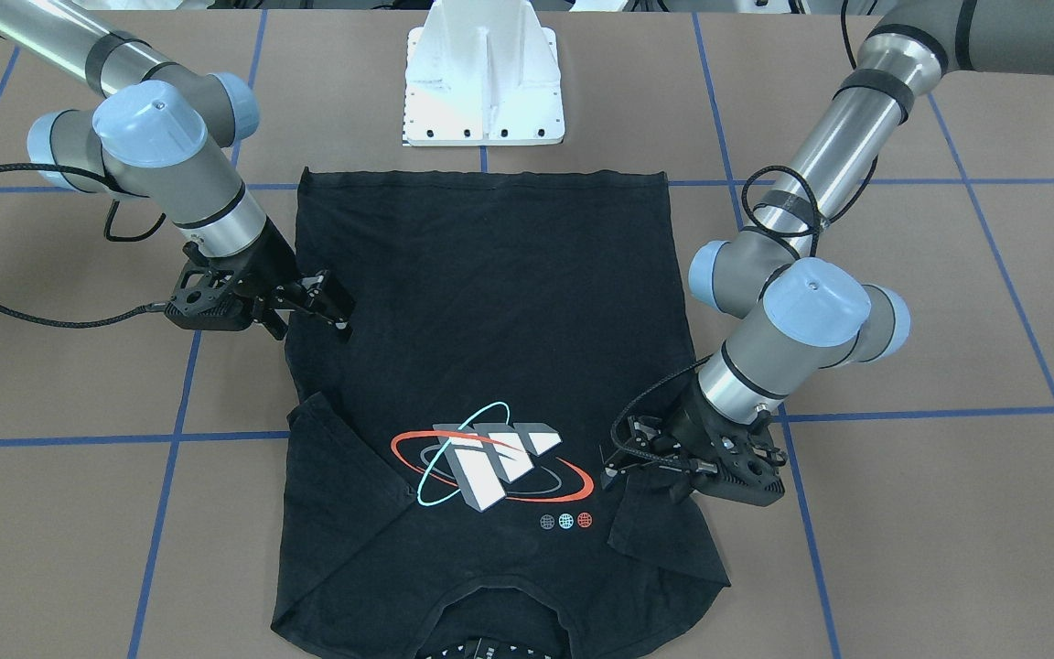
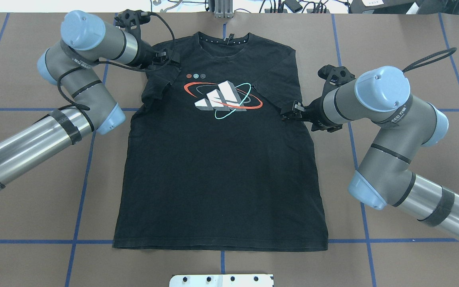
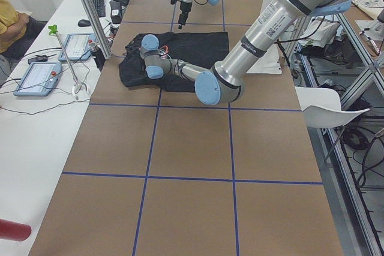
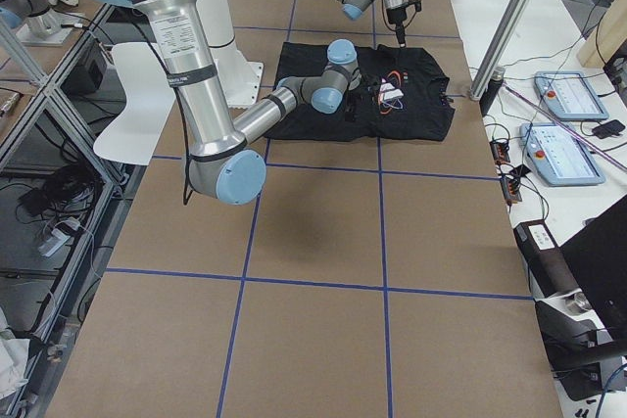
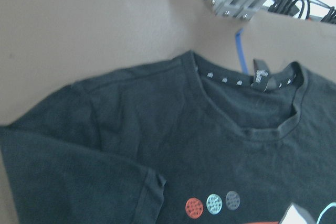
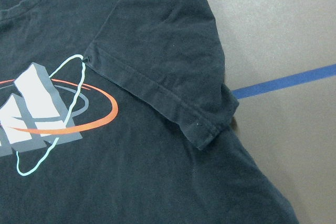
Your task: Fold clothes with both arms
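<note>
Left arm (image 2: 90, 93) and right arm (image 2: 389, 155) bend inward, wrists low. Right gripper (image 1: 337, 311) shows jaws apart; left gripper (image 1: 612, 465) points inward, jaws wide open.

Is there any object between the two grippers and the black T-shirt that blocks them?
Nothing visible does. The left gripper and the right gripper are each at a side edge of the T-shirt, near a sleeve.
</note>
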You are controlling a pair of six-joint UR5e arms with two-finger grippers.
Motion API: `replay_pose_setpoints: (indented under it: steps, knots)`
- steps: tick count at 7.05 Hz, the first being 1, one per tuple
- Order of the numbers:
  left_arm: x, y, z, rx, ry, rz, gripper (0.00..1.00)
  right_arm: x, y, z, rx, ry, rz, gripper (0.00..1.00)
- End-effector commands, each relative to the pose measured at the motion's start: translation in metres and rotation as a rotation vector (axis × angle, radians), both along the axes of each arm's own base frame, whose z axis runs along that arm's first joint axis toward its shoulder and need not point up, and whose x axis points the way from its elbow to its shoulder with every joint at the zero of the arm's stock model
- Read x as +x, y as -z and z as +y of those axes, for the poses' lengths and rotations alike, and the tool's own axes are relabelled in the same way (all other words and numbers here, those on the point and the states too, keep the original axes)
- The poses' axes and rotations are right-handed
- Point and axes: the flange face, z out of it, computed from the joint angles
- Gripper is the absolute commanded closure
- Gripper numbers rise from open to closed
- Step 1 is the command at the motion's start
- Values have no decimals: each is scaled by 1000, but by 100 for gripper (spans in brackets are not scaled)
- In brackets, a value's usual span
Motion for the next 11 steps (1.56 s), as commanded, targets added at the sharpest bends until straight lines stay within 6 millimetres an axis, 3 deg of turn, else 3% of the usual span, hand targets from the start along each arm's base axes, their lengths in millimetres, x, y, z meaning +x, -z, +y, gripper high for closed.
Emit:
replay_pose_setpoints:
  steps: [1,3,5,8,10,11]
  knots:
    - [2,-12,19,-70,-38,32,1,0,0,0,-2,2,0,0]
    - [-12,-26,52,-90,-65,45,1,1,1,0,-1,2,-1,0]
    - [-1,-29,64,-97,-85,44,1,0,-1,0,-4,2,2,0]
    - [-31,-36,102,-102,-115,53,1,12,-6,8,-18,-8,-2,0]
    - [-61,-29,134,-98,-117,58,1,51,-32,48,-132,-60,-13,0]
    - [-82,-33,155,-88,-119,68,1,52,-47,74,-224,-79,-13,0]
